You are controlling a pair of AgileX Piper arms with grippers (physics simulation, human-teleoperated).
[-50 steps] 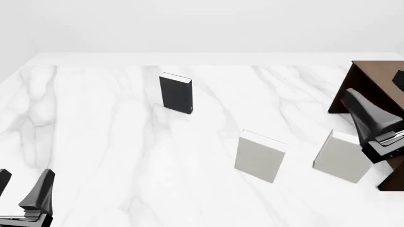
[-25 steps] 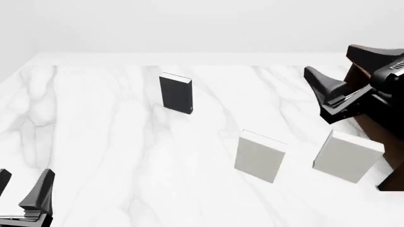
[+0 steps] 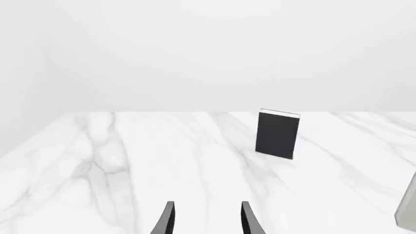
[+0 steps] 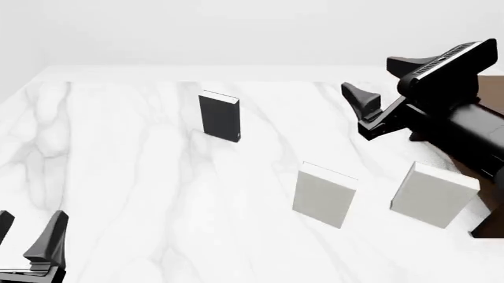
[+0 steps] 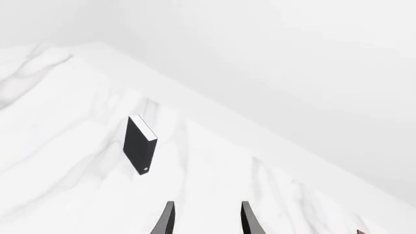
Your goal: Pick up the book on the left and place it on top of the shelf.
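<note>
At the right edge of the worktop (image 4: 118,177), the shelf (image 4: 492,94) is mostly hidden: only dark brown slivers show behind the right arm, cut off by the front view's border, so its inner board and any contents cannot be made out. The book (image 4: 219,116), charcoal cover with white page edges, stands upright toward the far edge of the worktop, left of centre, well apart from everything else. Two pale grey books stand upright nearer the front: one (image 4: 324,194) about mid-worktop, the other (image 4: 433,195) near the right edge, just before the shelf. Right gripper (image 4: 376,89): raised above the worktop, fingers parted, holding nothing, pointing toward the book; its wrist view shows the book (image 5: 140,144) beyond the fingertips (image 5: 165,219). Left gripper (image 4: 28,239): at the near left corner, partly cropped, fingers parted and empty. The left wrist view shows the book (image 3: 278,134) and a cropped sliver of a grey book.
</note>
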